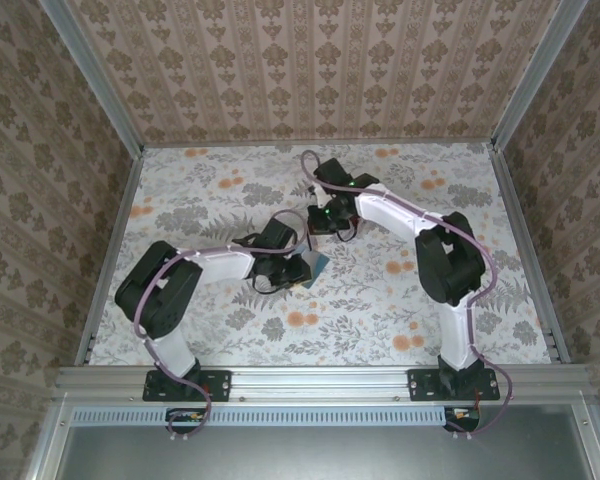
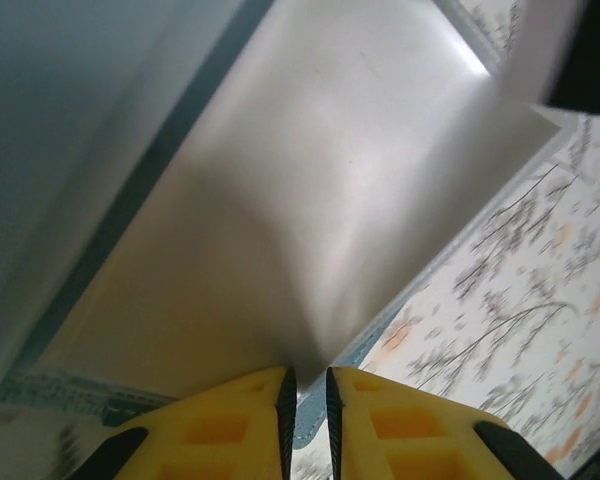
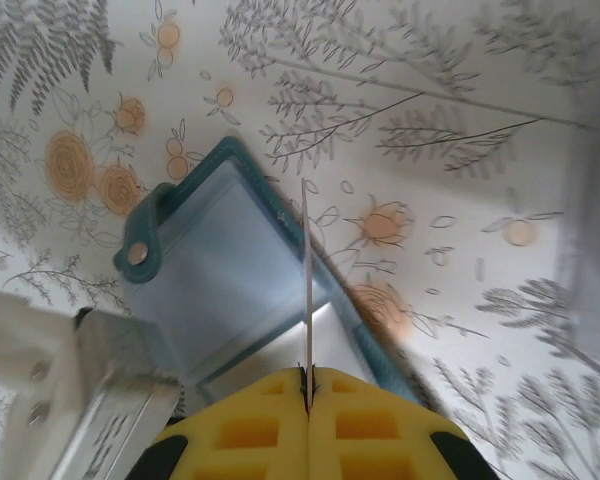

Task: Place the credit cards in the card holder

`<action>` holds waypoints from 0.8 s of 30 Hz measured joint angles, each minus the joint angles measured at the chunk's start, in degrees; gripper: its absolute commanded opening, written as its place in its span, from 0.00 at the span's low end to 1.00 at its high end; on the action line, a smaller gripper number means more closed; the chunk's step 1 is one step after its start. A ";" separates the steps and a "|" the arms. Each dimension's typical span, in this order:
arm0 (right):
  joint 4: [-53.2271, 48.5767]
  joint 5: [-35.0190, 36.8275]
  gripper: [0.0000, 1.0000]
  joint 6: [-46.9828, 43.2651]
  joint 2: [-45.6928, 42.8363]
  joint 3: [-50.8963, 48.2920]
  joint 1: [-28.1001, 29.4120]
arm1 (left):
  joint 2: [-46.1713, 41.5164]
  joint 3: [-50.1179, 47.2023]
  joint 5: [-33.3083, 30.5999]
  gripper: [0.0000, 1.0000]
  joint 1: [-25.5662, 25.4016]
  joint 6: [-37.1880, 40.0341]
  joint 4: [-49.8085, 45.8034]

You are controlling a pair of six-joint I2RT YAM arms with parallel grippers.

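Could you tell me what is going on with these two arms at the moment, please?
The arms are working together mid-table to load a card. The left gripper is part open at the edge of the teal card holder. The right gripper is shut on a thin credit card, seen edge-on over the holder's light blue inside. Whether the card's far edge has entered a pocket cannot be told.

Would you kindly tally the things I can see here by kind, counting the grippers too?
teal card holder: 1
credit card: 1
grippers: 2, the left gripper and the right gripper
total: 4
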 measured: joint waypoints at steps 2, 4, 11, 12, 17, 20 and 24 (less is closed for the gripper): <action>-0.09 0.04 0.00 0.00 -3.08 -1.75 -1.33 | 1.84 2.51 0.04 0.23 -0.42 -0.63 0.39; 0.09 0.13 0.00 0.07 -6.54 -4.17 -2.49 | 2.56 4.74 -0.31 0.24 -0.66 -0.59 0.15; 2.58 -1.01 0.00 2.64 -13.00 -12.48 -4.96 | -7.43 6.54 -6.38 0.27 0.42 2.97 -7.82; 3.85 -1.86 0.00 3.48 -13.00 -13.44 -4.94 | -9.70 6.60 -7.02 0.28 1.42 3.80 -9.03; 11.78 -7.15 0.00 9.20 -12.28 -17.90 -3.06 | -13.11 7.21 -7.93 0.27 10.38 7.93 -12.13; 16.24 -9.05 0.00 12.28 -10.93 -18.95 -1.31 | -11.39 7.21 -8.48 0.27 13.66 10.25 -13.84; 22.53 -11.06 0.00 16.81 -8.81 -20.72 0.46 | -7.10 8.04 -8.31 0.27 13.90 13.53 -16.41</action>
